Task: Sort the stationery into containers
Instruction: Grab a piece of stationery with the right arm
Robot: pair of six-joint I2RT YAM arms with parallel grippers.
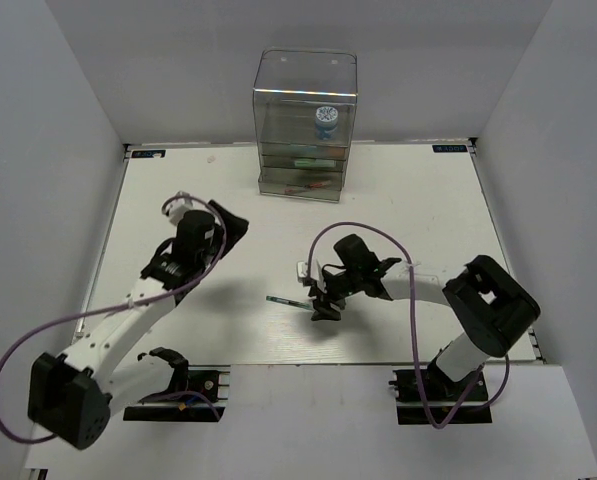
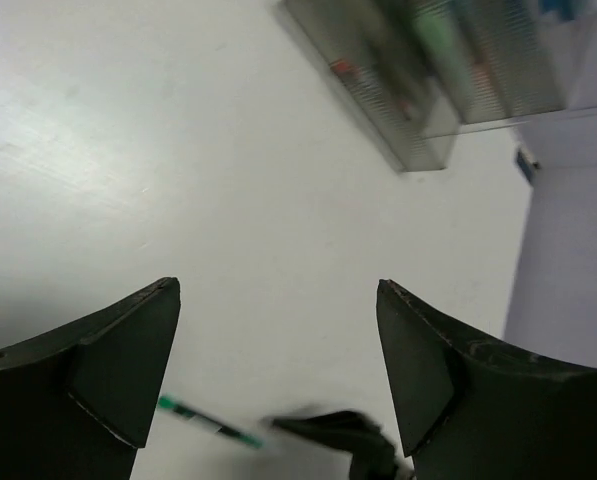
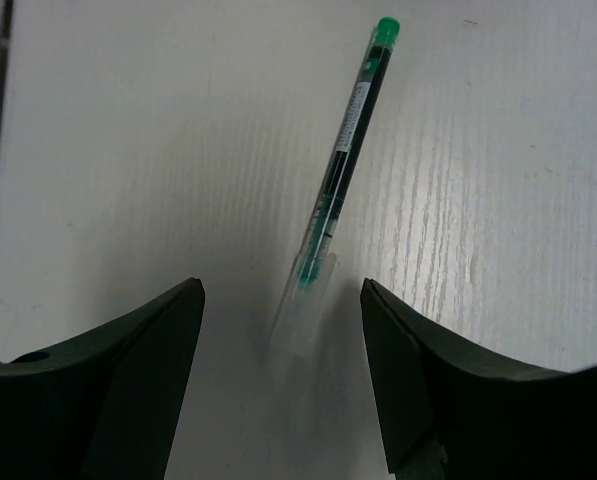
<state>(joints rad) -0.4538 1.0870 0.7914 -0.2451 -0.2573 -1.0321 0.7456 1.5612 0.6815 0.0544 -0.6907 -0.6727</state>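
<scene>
A thin green pen [image 1: 290, 301] lies flat on the white table, left of my right gripper [image 1: 325, 305]. In the right wrist view the pen [image 3: 340, 170] lies between my open fingers, its clear cap end nearest them, and it is not gripped. It also shows in the left wrist view [image 2: 203, 423]. The clear organiser [image 1: 305, 124] stands at the table's far edge, with the blue-and-white tape roll [image 1: 326, 121] in its upper compartment and pens and markers in its grey drawers [image 1: 303, 171]. My left gripper [image 1: 168, 268] is open and empty over the left of the table.
White walls close in the table on the left, right and far sides. The organiser shows blurred at the top of the left wrist view [image 2: 433, 80]. Purple cables loop off both arms.
</scene>
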